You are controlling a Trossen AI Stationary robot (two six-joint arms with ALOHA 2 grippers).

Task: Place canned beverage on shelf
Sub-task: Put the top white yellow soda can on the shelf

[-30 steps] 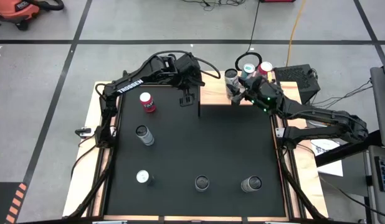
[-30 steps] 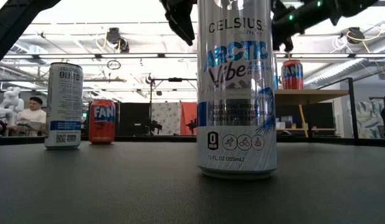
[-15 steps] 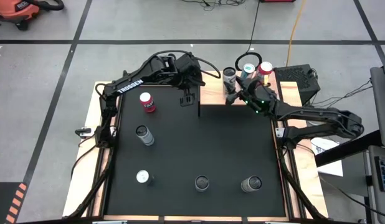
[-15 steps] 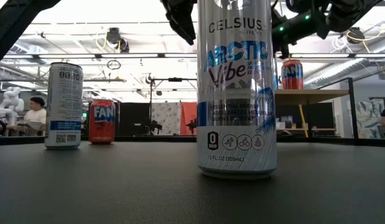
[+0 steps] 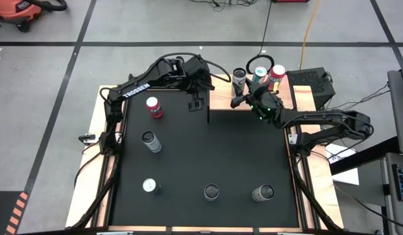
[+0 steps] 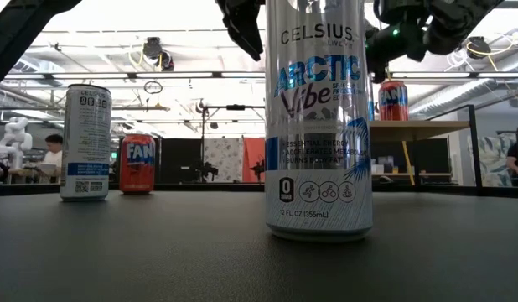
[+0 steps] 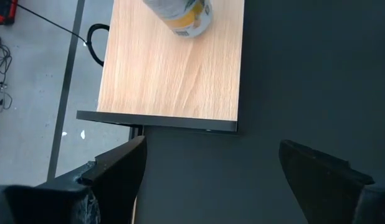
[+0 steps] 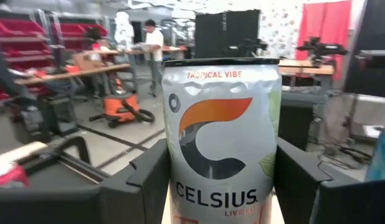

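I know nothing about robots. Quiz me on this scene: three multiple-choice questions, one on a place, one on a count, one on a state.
1. Where is the can that the right gripper holds?
A. At the wooden shelf
B. Mid-mat
C. On the floor

2. How many cans stand on the black mat?
A. Three
B. Five
C. Eight

3. How are the left gripper's jaws?
A. Shut on a can
B. Wide open, empty
C. Hidden

Answers:
1 A: the right gripper grips the Tropical Vibe can at the shelf.
2 B: the high view shows five cans on the mat.
3 B: the left gripper has nothing between its jaws.
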